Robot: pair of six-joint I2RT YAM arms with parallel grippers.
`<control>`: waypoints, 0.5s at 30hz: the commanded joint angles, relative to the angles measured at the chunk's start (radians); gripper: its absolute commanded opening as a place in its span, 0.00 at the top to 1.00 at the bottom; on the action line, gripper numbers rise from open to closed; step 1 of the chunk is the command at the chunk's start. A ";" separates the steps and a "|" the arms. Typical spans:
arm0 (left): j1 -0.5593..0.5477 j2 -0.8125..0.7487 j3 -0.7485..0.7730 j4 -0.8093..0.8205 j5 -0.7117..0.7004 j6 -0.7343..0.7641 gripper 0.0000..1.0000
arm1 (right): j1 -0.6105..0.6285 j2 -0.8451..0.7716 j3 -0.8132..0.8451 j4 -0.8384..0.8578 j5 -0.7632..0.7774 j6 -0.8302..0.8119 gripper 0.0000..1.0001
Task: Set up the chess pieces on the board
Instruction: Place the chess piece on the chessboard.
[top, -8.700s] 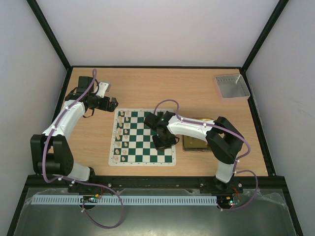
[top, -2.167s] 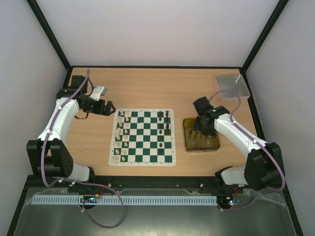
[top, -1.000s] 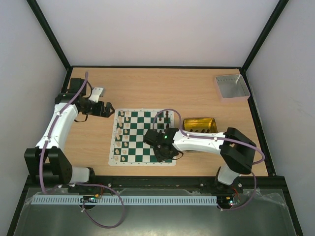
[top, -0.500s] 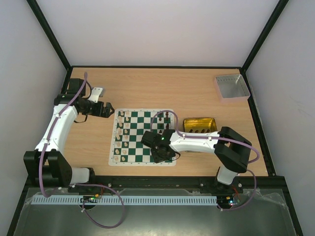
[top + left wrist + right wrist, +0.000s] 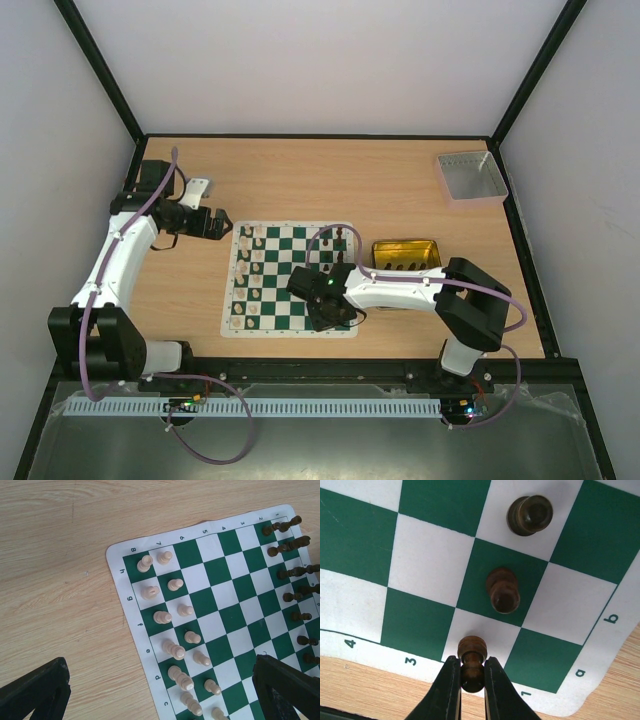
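- Right end effector (image 5: 471,680): both fingers are pressed against the sides of a dark brown pawn (image 5: 471,655), gripping it just below its head. It is over the near right corner of the board (image 5: 285,250).
- The held pawn is upright over a white square in the outermost row, beside the white border. Its base is hidden, so contact with the square cannot be confirmed.
- Dark brown pieces (image 5: 342,238): several stand in the far part of the board's right side. In the right wrist view, two more stand just beyond the held pawn, one on a green square (image 5: 503,590) and one on a white square (image 5: 530,514).
- Cream pieces (image 5: 170,630): upright in two files along the left edge of the board.
- Left end effector (image 5: 160,685): fingers spread wide with nothing between them. It hangs above the tabletop (image 5: 300,175), just off the board's far left corner.
- Gold tin (image 5: 405,253): on the tabletop just right of the board. Small dark items lie inside, possibly further pieces.
- Grey tray (image 5: 470,177): at the far right corner of the tabletop, well apart from the board.
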 commanded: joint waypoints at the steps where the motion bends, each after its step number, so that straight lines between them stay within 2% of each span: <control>1: 0.000 -0.018 -0.012 0.001 0.005 -0.008 0.01 | 0.009 0.010 0.004 -0.042 0.036 0.019 0.93; 15: 0.004 -0.015 -0.017 0.009 0.006 -0.012 0.01 | 0.009 0.012 -0.002 -0.042 0.018 0.011 0.93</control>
